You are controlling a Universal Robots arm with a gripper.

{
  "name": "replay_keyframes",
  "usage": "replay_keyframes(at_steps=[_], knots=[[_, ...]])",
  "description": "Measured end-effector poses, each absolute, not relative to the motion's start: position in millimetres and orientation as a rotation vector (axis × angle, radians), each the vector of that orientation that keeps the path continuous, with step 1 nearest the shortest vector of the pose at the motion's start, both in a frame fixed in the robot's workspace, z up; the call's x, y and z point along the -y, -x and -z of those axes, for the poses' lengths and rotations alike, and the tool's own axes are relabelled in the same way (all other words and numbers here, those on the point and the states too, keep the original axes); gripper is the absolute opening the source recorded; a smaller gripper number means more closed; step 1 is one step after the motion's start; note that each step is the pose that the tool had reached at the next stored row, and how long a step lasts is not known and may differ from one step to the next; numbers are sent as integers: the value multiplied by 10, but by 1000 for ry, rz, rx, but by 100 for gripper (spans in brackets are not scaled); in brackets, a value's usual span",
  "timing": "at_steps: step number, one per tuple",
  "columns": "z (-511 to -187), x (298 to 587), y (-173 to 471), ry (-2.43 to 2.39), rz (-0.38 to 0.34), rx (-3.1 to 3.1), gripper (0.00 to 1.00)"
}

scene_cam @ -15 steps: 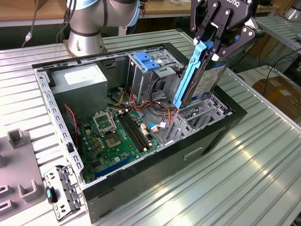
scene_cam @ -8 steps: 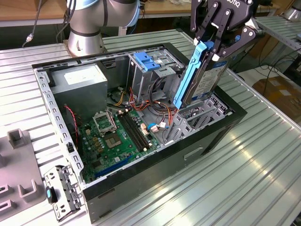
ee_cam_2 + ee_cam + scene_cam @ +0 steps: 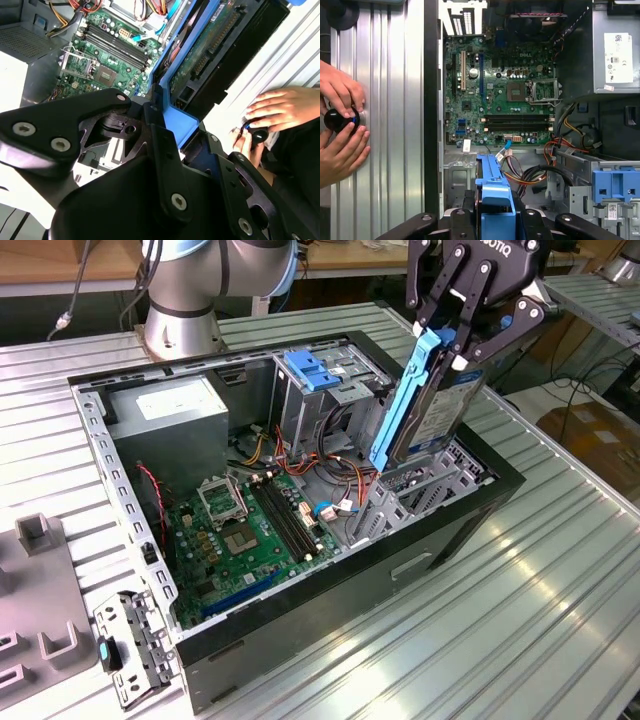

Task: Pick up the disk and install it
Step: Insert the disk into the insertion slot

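Note:
My gripper (image 3: 455, 340) is shut on the disk (image 3: 432, 410), a silver hard drive with blue rails, and holds it upright on edge. The disk hangs over the grey metal drive bay (image 3: 415, 490) at the end of the open computer case (image 3: 330, 590) on the exterior view's right; its lower edge is at the bay's top. In the second wrist view the disk's green circuit side (image 3: 210, 45) and blue rail (image 3: 175, 120) run out from the gripper (image 3: 170, 150). The first wrist view has the blue rail (image 3: 495, 185) between the gripper's (image 3: 495, 220) fingers.
Inside the case lie the green motherboard (image 3: 250, 530), the grey power supply (image 3: 165, 420), loose cables (image 3: 300, 455), and a cage with a blue latch bracket (image 3: 315, 370). A person's hands (image 3: 340, 125) hold a black knob (image 3: 337, 120) on the ribbed table beside the case. Grey fixtures (image 3: 40, 620) stand on the exterior view's left.

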State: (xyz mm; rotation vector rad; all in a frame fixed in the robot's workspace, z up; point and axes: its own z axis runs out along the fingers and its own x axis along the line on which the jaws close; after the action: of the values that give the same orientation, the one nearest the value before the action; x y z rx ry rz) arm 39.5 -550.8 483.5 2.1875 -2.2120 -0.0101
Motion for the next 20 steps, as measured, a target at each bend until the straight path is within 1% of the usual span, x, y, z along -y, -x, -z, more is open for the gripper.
replay_keyframes(at_steps=[9, 14, 20], knots=[[-4646, 5515, -572, -2187, 9, 2211, 37], [-4578, 5515, -622, -2172, -23, 2198, 37], [-4538, 5484, -631, -2172, -24, 2197, 37]])
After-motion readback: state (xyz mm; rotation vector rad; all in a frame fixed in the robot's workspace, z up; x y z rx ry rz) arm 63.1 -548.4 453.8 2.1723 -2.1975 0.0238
